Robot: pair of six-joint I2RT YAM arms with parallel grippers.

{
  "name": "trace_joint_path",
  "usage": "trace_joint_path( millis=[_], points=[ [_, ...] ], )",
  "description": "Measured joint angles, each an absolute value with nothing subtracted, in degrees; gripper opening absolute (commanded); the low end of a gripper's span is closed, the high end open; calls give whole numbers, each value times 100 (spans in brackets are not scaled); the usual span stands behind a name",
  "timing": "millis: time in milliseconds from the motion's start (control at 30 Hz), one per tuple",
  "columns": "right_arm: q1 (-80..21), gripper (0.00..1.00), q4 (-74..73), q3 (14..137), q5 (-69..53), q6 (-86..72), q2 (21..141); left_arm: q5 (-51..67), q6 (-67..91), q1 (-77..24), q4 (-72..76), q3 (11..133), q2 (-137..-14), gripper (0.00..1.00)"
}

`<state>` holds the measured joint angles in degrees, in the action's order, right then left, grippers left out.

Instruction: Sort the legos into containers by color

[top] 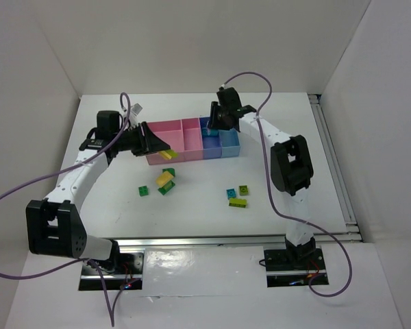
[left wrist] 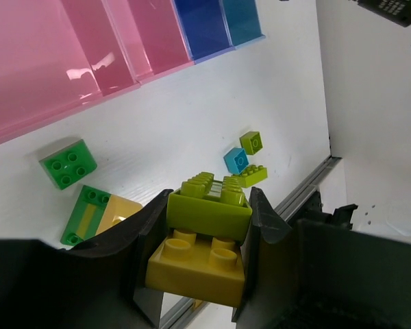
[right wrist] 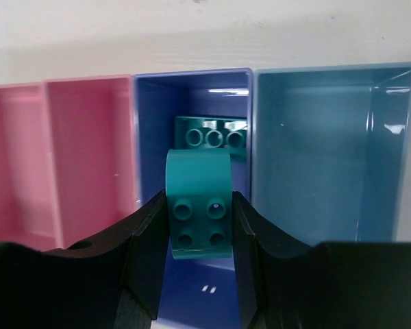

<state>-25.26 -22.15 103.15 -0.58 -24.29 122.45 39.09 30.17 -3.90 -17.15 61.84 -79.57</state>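
Note:
My left gripper (top: 163,151) is shut on a lime brick (left wrist: 209,205) stacked on a yellow brick (left wrist: 195,269), held at the front edge of the left pink bin (top: 166,132). My right gripper (top: 218,127) is shut on a teal-cyan brick (right wrist: 199,212) and holds it over the blue-violet bin (right wrist: 147,157), where another teal brick (right wrist: 210,136) lies. The four joined bins also show in the left wrist view, with the pink bin (left wrist: 34,62) nearest. Loose on the table are a green brick (top: 144,191), a yellow and green pile (top: 166,179), a cyan brick (top: 231,194) and two lime bricks (top: 243,189).
The light blue bin (right wrist: 322,151) and the second pink bin (right wrist: 89,151) flank the blue-violet one. A metal rail (top: 226,240) runs along the table's near edge. White walls enclose the table on three sides.

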Motion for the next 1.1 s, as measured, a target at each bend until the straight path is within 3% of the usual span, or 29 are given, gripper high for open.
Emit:
trace_joint_path(
  millis=[67, 133, 167, 233, 333, 400, 433, 533, 633, 667, 700, 800, 933, 1100],
  points=[
    [-2526, 28, -2364, 10453, 91, -2397, 12444, 3846, 3015, -390, -1789, 6215, -7957, 0],
    [-2526, 54, -2449, 10621, 152, -2366, 12593, 3811, 3011, -390, -1828, 6217, -7957, 0],
    [-2526, 71, -2467, 10696, 172, -2349, 12637, 3791, 3006, -390, -1857, 6217, -7957, 0],
    [-2526, 77, -2473, 10910, 156, -2324, 12717, 3769, 3002, -390, -1903, 6217, -7957, 0],
    [-2543, 77, -2473, 11087, 185, -2244, 12711, 3754, 3000, -390, -1955, 6226, -7957, 0],
    [-2543, 67, -2453, 11065, 196, -2213, 12626, 3750, 2998, -390, -1992, 6270, -7975, 0],
    [-2543, 54, -2423, 10945, 174, -2193, 12516, 3752, 3000, -390, -2018, 6320, -7996, 0],
    [-2543, 40, -2300, 10237, -34, -2143, 11900, 3828, 2993, -390, -2012, 6508, -8130, 0],
    [-2536, 37, -2093, 9402, -602, -2062, 11091, 4038, 2950, -390, -2012, 6648, -8302, 0],
    [-2534, 41, -1955, 9098, -913, -2010, 10794, 4136, 2895, -390, -2016, 6685, -8364, 0],
    [-2534, 59, -1809, 8825, -1271, -1970, 10536, 4230, 2869, -390, -2010, 6720, -8429, 0],
    [-2545, 83, -1411, 8184, -2547, -1892, 9904, 4595, 2814, -390, -2001, 6777, -8646, 0],
    [-2633, 92, -939, 7822, -3968, -1839, 9708, 5196, 2733, -377, -1841, 6772, -8831, 0],
    [-2845, 92, -766, 7878, -5194, -1809, 10001, 6038, 2757, -355, -1404, 6696, -8875, 0]
  ],
)
